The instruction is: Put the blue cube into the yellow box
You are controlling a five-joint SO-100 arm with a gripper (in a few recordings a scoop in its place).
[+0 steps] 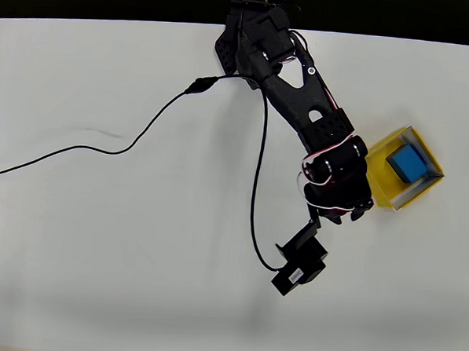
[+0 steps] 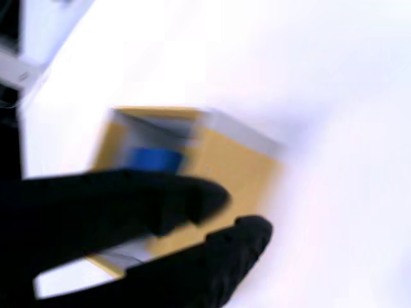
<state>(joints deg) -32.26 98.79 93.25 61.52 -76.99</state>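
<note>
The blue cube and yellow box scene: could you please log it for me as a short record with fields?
cube: blue cube lies inside the yellow box, near its far-right corner in the overhead view
box: open-topped, on the white table, right of the arm
pincer: pincer holds nothing, tips slightly apart, beside the box in the blurred wrist view
cable: black cable trails left across the table
task state: cube appears placed
</note>
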